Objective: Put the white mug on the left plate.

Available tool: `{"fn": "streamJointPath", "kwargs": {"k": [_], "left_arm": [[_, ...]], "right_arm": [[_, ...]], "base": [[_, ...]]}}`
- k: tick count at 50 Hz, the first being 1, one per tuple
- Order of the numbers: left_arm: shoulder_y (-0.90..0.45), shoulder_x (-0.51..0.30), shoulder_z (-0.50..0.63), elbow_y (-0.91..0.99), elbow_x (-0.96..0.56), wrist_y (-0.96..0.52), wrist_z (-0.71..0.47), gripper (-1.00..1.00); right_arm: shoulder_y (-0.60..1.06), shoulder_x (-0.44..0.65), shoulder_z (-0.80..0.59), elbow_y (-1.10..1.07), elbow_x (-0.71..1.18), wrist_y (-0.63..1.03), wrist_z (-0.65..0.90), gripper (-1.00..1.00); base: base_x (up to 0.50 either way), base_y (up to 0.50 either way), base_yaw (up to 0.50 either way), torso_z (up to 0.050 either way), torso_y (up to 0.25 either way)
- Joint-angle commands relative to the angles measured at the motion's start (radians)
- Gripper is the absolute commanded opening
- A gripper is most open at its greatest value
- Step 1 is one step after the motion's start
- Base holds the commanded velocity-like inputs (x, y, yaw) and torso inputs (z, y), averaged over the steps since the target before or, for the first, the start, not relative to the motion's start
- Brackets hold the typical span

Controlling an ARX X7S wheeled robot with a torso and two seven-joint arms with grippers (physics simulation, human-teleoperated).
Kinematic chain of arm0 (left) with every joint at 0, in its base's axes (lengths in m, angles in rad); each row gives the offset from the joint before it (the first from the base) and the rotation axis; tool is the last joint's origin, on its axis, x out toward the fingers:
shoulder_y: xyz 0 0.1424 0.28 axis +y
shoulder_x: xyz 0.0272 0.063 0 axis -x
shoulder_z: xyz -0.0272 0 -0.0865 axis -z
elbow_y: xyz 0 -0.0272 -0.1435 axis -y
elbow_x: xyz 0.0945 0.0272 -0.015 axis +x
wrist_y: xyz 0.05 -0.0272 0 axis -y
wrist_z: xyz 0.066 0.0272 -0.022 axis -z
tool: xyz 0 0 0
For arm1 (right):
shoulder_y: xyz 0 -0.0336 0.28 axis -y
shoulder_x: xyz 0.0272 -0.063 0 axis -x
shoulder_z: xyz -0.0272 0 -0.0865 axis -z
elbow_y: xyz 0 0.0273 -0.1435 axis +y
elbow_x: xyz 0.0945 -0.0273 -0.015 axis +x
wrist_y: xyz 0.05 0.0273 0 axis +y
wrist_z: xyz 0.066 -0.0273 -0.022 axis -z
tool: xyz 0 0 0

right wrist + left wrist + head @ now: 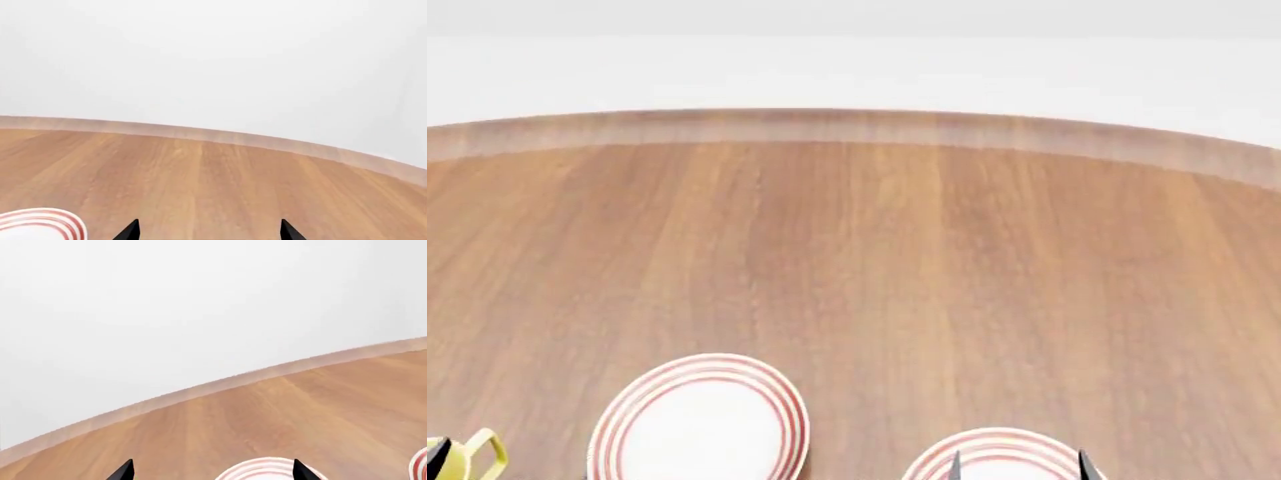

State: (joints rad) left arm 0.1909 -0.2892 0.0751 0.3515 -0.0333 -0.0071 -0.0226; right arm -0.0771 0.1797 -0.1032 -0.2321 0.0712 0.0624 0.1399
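While both claws gape wide, the wooden table (961,260) meets white wall (854,60).

Bright, even, shadowless light; sharp renders.

The right plate (1001,455) and a yellow handle (483,452) are cropped at the head view's bottom edge, possibly a mug's.

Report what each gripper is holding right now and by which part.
Nothing is held. The left gripper and the right gripper both show spread fingertips with a plate's edge between the left one's and only bare table between the right one's. The white mug is not in view.
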Motion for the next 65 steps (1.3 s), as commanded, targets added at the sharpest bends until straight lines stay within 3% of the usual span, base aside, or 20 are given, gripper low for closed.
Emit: {"fn": "streamJointPath", "kwargs": {"k": [1, 3, 11, 27, 35, 42, 45, 48, 65], "left_arm": [[0.156, -0.108, -0.035, 0.094, -0.014, 0.136, 0.059, 1.0], [0.182, -0.114, -0.046, 0.05, -0.031, 0.216, 0.067, 1.0], [0.295, -0.163, -0.08, 0.068, -0.096, 0.271, 0.107, 1.0], [0.468, -0.177, -0.132, 0.058, -0.13, 0.378, 0.115, 1.0], [0.562, -0.211, -0.125, 0.08, -0.233, 0.456, 0.188, 1.0], [0.594, -0.17, -0.129, 0.062, -0.18, 0.487, 0.237, 1.0], [0.594, -0.072, -0.194, 0.069, -0.168, 0.467, 0.365, 1.0], [0.593, -0.024, -0.222, 0.067, -0.147, 0.46, 0.428, 1.0], [0.489, -0.029, -0.13, -0.017, -0.028, 0.42, 0.474, 1.0]], "right_arm": [[0.001, 0.005, -0.011, 0.012, 0.004, -0.02, 0.003, 1.0], [-0.002, 0.005, -0.017, 0.001, -0.001, -0.012, 0.007, 1.0], [-0.008, 0.01, -0.016, -0.006, 0.005, -0.015, 0.015, 1.0], [-0.014, 0.018, -0.01, 0.009, 0.024, -0.04, 0.024, 1.0], [-0.021, 0.028, -0.006, 0.002, 0.037, -0.046, 0.034, 1.0], [-0.018, 0.033, -0.011, 0.017, 0.044, -0.059, 0.041, 1.0], [-0.017, 0.035, -0.015, 0.02, 0.046, -0.063, 0.043, 1.0], [-0.018, 0.038, -0.017, 0.016, 0.049, -0.06, 0.047, 1.0], [-0.01, 0.047, -0.031, 0.038, 0.074, -0.079, 0.048, 1.0]], "base": [[0.0, 0.0, 0.0, 0.0, 0.0], [0.0, 0.0, 0.0, 0.0, 0.0], [0.0, 0.0, 0.0, 0.0, 0.0], [0.0, 0.0, 0.0, 0.0, 0.0], [0.0, 0.0, 0.0, 0.0, 0.0], [0.0, 0.0, 0.0, 0.0, 0.0], [0.0, 0.0, 0.0, 0.0, 0.0], [0.0, 0.0, 0.0, 0.0, 0.0], [0.0, 0.0, 0.0, 0.0, 0.0]]}}
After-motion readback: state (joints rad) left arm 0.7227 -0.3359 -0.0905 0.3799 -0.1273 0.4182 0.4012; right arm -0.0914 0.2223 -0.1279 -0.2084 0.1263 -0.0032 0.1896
